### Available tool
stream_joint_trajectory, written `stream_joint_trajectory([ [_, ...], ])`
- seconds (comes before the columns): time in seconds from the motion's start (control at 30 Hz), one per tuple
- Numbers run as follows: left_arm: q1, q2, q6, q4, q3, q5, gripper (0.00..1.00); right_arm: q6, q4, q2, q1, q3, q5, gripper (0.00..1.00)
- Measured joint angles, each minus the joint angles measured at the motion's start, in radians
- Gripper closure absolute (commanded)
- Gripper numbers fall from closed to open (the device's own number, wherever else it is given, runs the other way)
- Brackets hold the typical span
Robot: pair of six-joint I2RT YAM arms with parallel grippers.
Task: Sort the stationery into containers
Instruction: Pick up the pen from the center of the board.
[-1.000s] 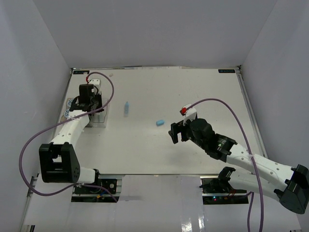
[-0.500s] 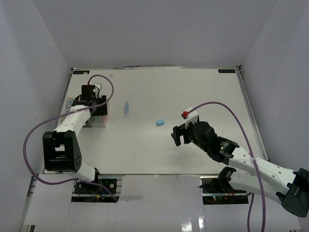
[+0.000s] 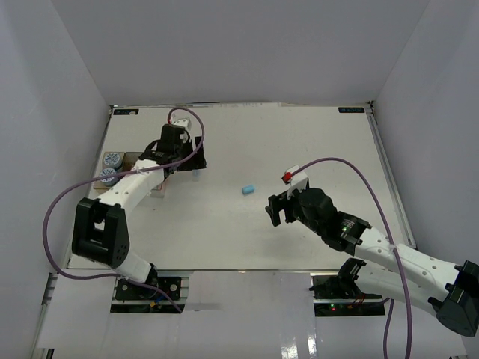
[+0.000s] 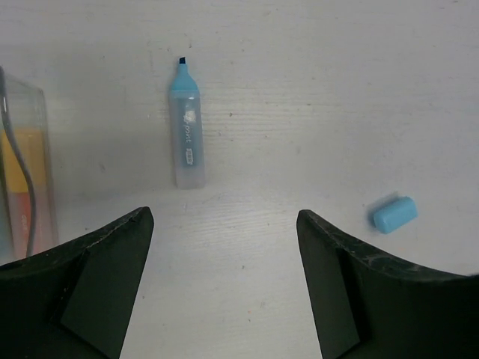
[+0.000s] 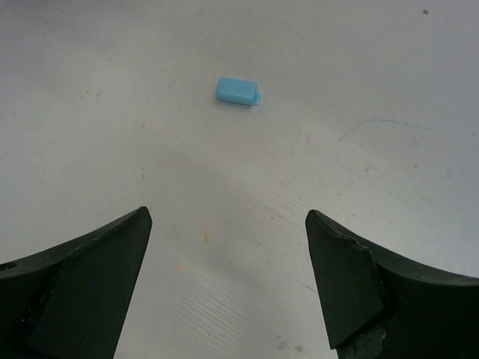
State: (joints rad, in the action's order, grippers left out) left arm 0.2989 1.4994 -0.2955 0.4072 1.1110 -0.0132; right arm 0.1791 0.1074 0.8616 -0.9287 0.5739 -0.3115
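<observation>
- Your left gripper (image 3: 185, 158), seen from the top camera, hangs over the left part of the table (image 3: 322, 142). Its jaws are apart and it holds nothing. A blue highlighter (image 3: 196, 174) shows just beside it.
- In the same view, your right gripper (image 3: 275, 209) sits nearer the middle of the table, spread wide and empty. A small blue cap (image 3: 248, 189) lies near it on the bare surface, well apart from the blue highlighter.
- Two blue-and-white rolls (image 3: 112, 159) sit at the table's left edge, to the left of your left arm. You cannot tell from this view whether a bin holds them.
- On the left wrist camera, your fingers (image 4: 82, 292) stand far apart with nothing between them. The blue highlighter (image 4: 187, 131) lies flat on the table ahead, uncapped, with its tip pointing away from the gripper. The blue cap (image 4: 394, 214) lies off to the right, not touching it. A clear bin (image 4: 26, 179) cuts into the left edge of the frame, and orange and yellow show through its wall.
- On the right wrist camera, your fingers (image 5: 82, 284) are also spread wide and empty. The blue cap (image 5: 238, 90) lies by itself on the table ahead, roughly centred between them.
</observation>
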Motion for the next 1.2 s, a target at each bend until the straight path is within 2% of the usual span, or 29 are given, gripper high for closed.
stream_joint_trajectory([
  [0.2, -0.003, 0.183, -0.082, -0.029, 0.001, -0.087, 0.24, 0.019, 0.02, -0.04, 0.0, 0.0, 0.0, 0.1],
  [0.33, -0.01, 0.245, -0.106, -0.036, 0.001, -0.111, 0.29, 0.03, 0.028, -0.058, 0.0, 0.0, -0.002, 0.1],
  [0.7, -0.006, 0.294, -0.13, -0.074, 0.001, -0.103, 0.36, 0.05, 0.056, -0.059, 0.002, 0.0, -0.011, 0.1],
  [1.07, 0.011, 0.317, -0.131, -0.08, 0.0, -0.108, 0.55, 0.055, 0.06, -0.059, 0.004, -0.001, -0.015, 0.1],
  [1.2, 0.025, 0.317, -0.125, -0.088, -0.006, -0.111, 0.67, 0.057, 0.06, -0.057, 0.004, -0.001, -0.014, 0.1],
])
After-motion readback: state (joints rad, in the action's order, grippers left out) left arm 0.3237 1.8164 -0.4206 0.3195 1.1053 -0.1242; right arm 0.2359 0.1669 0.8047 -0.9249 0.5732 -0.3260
